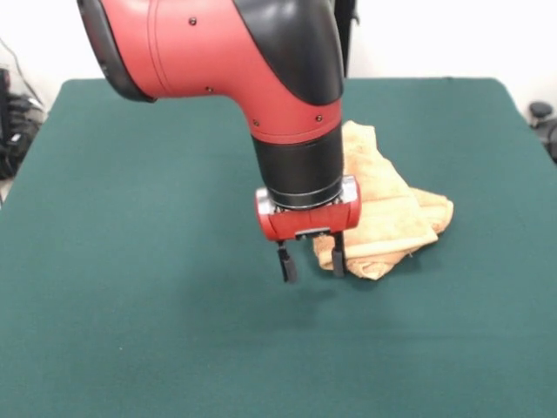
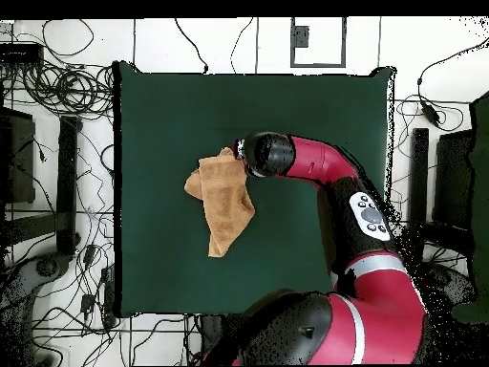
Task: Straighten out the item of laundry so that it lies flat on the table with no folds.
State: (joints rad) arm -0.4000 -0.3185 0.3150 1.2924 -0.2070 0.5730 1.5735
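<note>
The item of laundry (image 1: pixel 392 213), a tan-orange terry towel, lies crumpled and folded over itself on the dark green table (image 1: pixel 130 305). From above the towel (image 2: pixel 224 205) shows as a bunched, roughly diagonal heap near the table's (image 2: pixel 162 115) middle. My gripper (image 1: pixel 312 261) hangs open just above the cloth at the towel's near left corner, its two dark fingers (image 1: pixel 285 264) apart with nothing between them. One finger stands right at the towel's edge. In the overhead view the arm's wrist (image 2: pixel 265 155) covers the gripper and the towel's corner beside it.
The red and black arm (image 2: pixel 329 182) reaches in over one side of the table. Cables and stands (image 2: pixel 67 96) crowd the floor around the table's edges.
</note>
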